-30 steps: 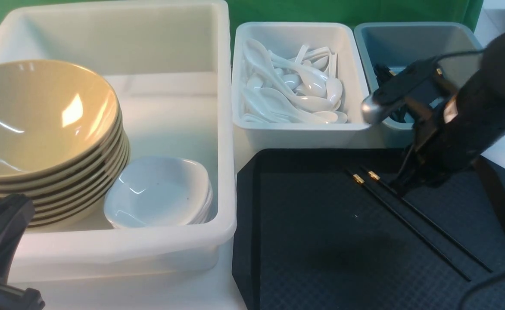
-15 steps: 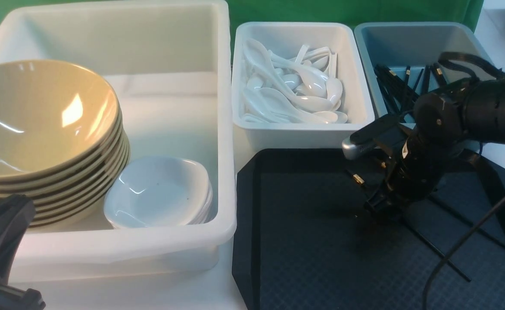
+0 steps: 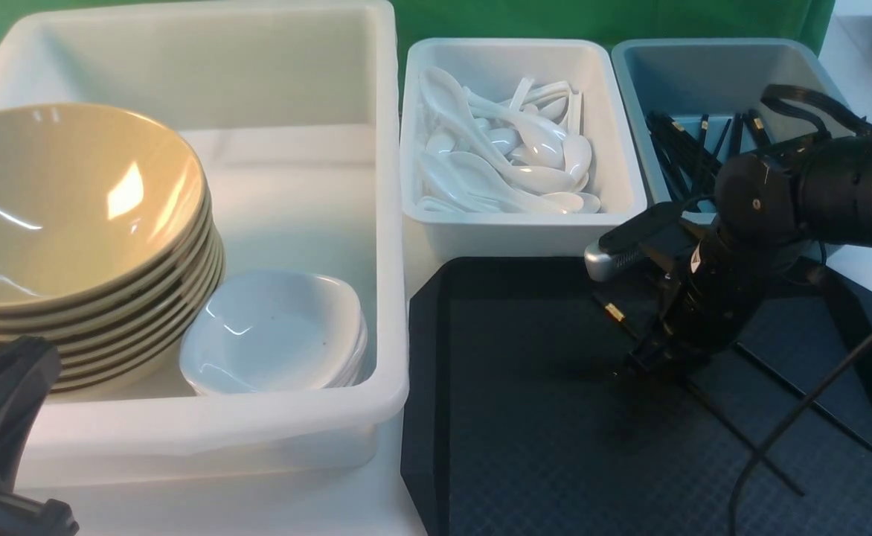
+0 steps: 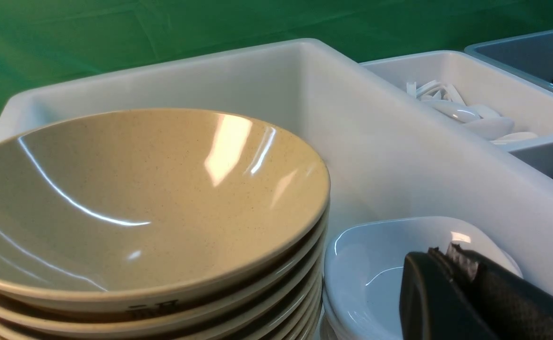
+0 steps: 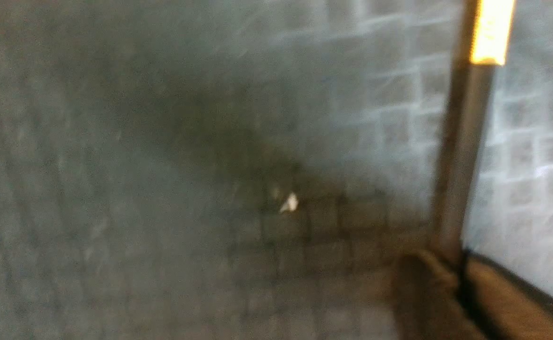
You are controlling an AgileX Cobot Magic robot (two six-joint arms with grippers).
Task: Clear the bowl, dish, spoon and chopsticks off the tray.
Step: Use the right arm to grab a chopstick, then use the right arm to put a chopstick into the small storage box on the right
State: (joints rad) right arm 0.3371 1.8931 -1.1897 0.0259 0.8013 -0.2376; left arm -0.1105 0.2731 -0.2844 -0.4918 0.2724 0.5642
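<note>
On the black tray (image 3: 525, 447) my right gripper (image 3: 653, 362) is down at the surface. In the right wrist view its jaws (image 5: 460, 259) are closing around one black chopstick (image 5: 461, 156) with a gold band. That chopstick (image 3: 748, 447) runs out from under the gripper, and the other chopstick (image 3: 808, 398) lies free beside it. The mustard bowl (image 3: 71, 201) tops a stack in the big white tub (image 3: 388, 223), with the white dish (image 3: 272, 331) beside it. My left gripper (image 4: 448, 253) is shut and empty by the dish. The task's spoon cannot be told among the white spoons (image 3: 510, 156).
A small white bin (image 3: 518, 234) holding the spoons stands behind the tray. To its right is a grey bin (image 3: 704, 67) with several black chopsticks inside. A green backdrop closes off the back. The right arm's cable hangs over the tray's right side.
My right arm has come down from in front of the grey bin onto the tray, and its jaws are closing around one chopstick. Both chopsticks shifted a little. The left arm stayed still.
</note>
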